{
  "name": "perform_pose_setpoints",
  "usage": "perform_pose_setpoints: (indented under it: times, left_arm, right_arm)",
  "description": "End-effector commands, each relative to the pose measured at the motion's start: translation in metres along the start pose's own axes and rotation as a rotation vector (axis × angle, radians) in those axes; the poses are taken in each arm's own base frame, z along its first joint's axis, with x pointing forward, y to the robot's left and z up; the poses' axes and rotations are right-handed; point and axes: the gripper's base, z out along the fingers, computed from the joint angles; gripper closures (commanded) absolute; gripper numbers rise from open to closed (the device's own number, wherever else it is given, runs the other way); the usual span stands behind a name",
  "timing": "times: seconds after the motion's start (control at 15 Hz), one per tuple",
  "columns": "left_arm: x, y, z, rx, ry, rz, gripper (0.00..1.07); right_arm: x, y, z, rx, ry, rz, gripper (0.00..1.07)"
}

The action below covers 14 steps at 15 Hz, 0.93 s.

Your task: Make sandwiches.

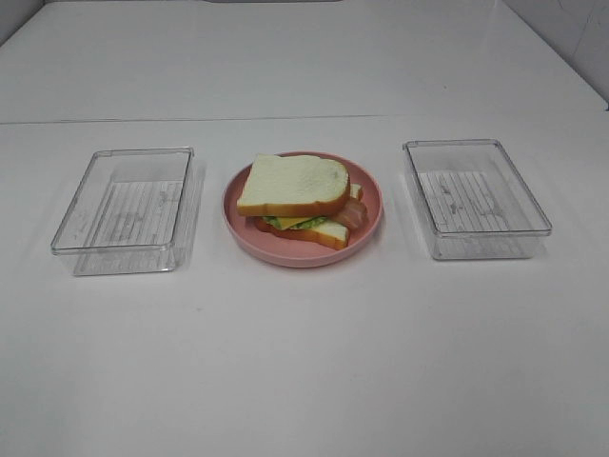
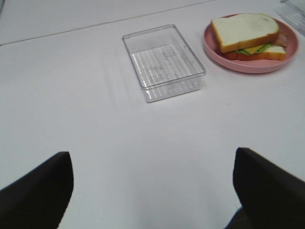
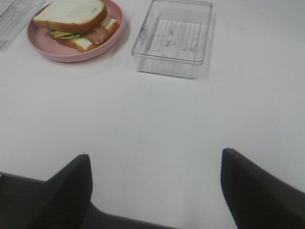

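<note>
A stacked sandwich (image 1: 300, 198) sits on a round pink plate (image 1: 371, 217) at the table's middle: white bread on top, then green lettuce, yellow cheese and reddish bacon, then a lower bread slice. It also shows in the left wrist view (image 2: 248, 36) and the right wrist view (image 3: 76, 21). My left gripper (image 2: 152, 191) is open and empty, far from the plate, over bare table. My right gripper (image 3: 155, 191) is open and empty, also far back. Neither gripper shows in the exterior high view.
A clear plastic tray (image 1: 128, 209) stands left of the plate and another clear tray (image 1: 473, 197) right of it; both hold nothing. They show in the wrist views too, the left tray (image 2: 164, 62) and the right tray (image 3: 174, 38). White table all around.
</note>
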Motion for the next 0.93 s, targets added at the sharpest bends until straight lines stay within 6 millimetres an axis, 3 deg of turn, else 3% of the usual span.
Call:
perform_pose_setpoints:
  times: [0.07, 0.27, 0.93]
  left_arm:
    - [0.001, -0.002, -0.001, -0.077, -0.024, -0.049, 0.21]
    - [0.001, -0.002, 0.000, -0.158, -0.025, -0.086, 0.21]
    - [0.001, -0.002, -0.001, -0.158, -0.026, -0.085, 0.21]
  right_arm:
    - [0.000, 0.000, -0.001, 0.105, -0.028, 0.055, 0.36]
    - [0.007, 0.003, -0.011, 0.175, -0.113, 0.082, 0.36]
    - [0.006, 0.003, -0.011, 0.168, -0.110, 0.087, 0.36]
